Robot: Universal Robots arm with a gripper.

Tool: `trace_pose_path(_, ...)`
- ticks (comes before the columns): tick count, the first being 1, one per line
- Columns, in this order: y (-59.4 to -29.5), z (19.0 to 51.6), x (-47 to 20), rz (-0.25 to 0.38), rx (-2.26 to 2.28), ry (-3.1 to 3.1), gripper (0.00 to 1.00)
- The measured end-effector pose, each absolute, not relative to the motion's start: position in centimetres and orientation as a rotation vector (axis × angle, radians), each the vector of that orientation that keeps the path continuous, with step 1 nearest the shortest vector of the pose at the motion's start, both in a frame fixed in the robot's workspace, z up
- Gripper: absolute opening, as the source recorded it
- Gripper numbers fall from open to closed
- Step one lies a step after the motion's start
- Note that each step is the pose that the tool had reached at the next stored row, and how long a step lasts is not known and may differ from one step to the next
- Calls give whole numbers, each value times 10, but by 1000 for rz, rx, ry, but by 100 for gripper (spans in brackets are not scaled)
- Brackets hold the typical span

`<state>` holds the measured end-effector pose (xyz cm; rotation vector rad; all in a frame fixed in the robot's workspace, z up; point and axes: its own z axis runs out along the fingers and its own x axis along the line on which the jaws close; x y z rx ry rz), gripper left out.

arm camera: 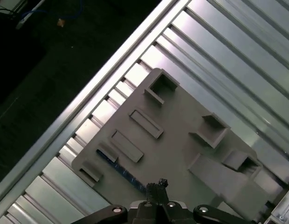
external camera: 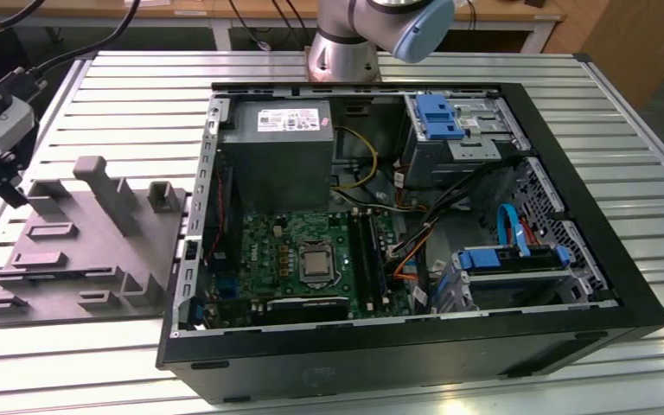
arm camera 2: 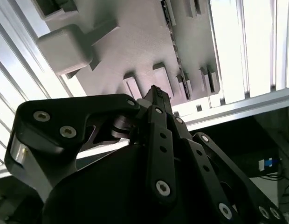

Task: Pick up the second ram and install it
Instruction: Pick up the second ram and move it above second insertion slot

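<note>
my end effector (arm camera: 159, 183) hangs over the grey fixture tray (arm camera: 182, 135), which lies on the ribbed metal surface (external camera: 101, 363) at the exterior view's left, just beside the open pc case (external camera: 424, 354). its tips are drawn narrow, close together, with nothing between them.

the second ram (arm camera: 120, 171) is in the tray. it shows as a thin dark-blue stick standing on edge in a long slot along one side of the fixture, close under my tips in both wrist views. in the second wrist view it reads as a dark line (arm camera 2: 175, 51) running across the grey plastic.

i judge it to be light and stiff, but fragile. it is a bare circuit board with chips on its faces and contacts on its lower edge, and it would snap or scratch sooner than bend. its flat faces look smooth, so a loose pinch could let it slide. the place to take hold looks to be the upper long edge, near the middle, pinching across the thin way so that it hangs level.

the case lies on its side and holds the grey power supply (external camera: 274, 156) at the far end, the motherboard (external camera: 297, 255) nearer, and blue drive brackets (external camera: 436, 117) to the exterior view's right. the black ram slots (external camera: 367, 251) run beside the processor socket. i cannot tell whether any of them is filled.
</note>
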<state>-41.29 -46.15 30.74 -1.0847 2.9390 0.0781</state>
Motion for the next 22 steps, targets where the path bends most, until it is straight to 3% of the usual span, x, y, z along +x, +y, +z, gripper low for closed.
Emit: trace_pose_path(22,-462,300,-413,79,-1652,2674,10)
